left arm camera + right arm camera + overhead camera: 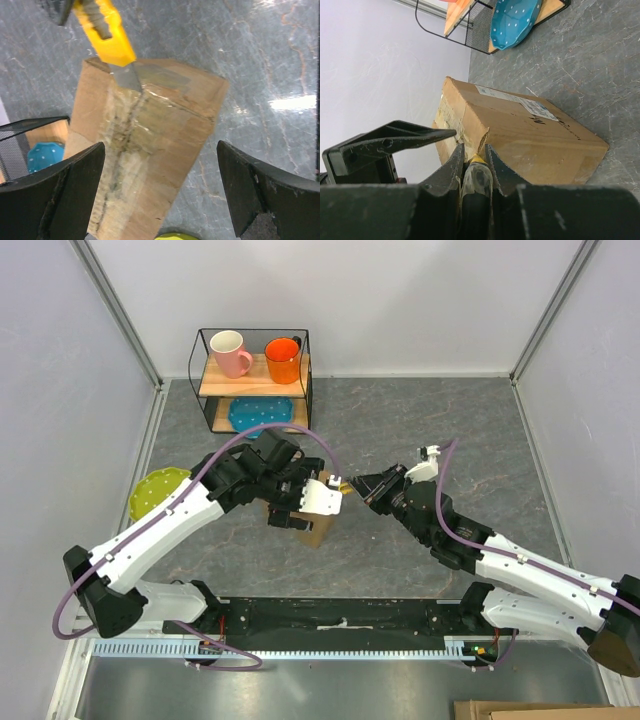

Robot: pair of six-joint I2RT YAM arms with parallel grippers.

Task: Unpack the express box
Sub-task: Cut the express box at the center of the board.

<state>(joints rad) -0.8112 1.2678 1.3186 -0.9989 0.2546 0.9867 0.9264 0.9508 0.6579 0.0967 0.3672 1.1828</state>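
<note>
Overhead, left end effector (pixel 160 180) gapes astride express box (pixel 150 125); right end effector (pixel 472 155) grips knife (pixel 107 35).

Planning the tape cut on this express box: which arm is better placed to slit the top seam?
Right. The right gripper is shut on the yellow utility knife, whose blade meets the taped seam of the express box. The left gripper is open, straddling the box, holding no tool.

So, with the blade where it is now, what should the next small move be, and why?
Probably draw the utility knife along the taped seam toward the left gripper. The blade tip rests at the seam's far end on the express box, the right gripper is shut on the knife, and the left gripper stands open astride the box.
</note>
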